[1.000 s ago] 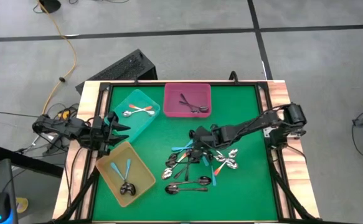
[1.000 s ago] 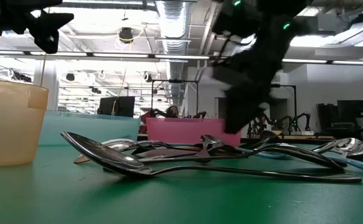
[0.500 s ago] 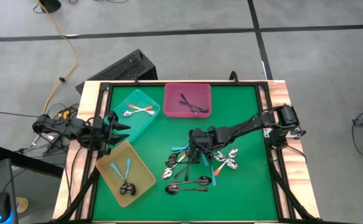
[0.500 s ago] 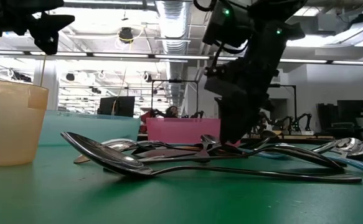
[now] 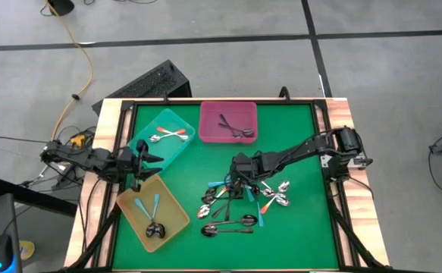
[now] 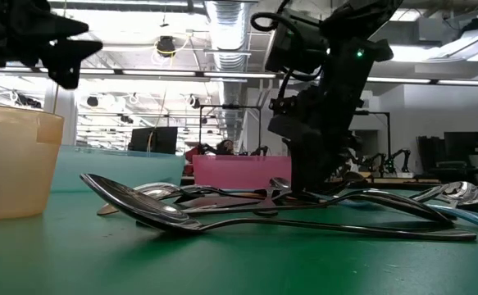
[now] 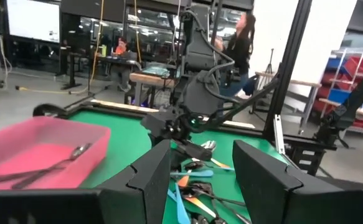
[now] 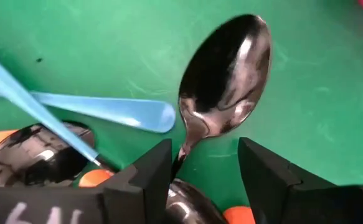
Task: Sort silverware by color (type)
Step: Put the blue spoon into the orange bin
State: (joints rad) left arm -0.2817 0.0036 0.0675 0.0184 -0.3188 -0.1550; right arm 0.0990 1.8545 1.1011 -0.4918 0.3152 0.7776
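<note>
Plainly, the right gripper [image 5: 238, 176] hangs low over the spoon pile [image 5: 239, 203] near the desk's [image 5: 296, 136] middle, fingers spread astride a dark spoon's [image 8: 226, 78] neck. Closing could snag the crossing blue handle [image 8: 109, 109]. The left gripper [image 5: 139, 161], partly open and empty, waits at nine o'clock.

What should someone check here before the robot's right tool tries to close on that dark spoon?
1. Right tool open: ok.
2. Dark spoon neck lies between its fingers: ok.
3. Neighbours clear: not ok; a blue handle ends right beside the neck.
4. Pink tray with dark spoons has room: ok.
5. Left tool out of the way, over the tray side: ok.
6. Tool touching the mat: cannot tell.
</note>
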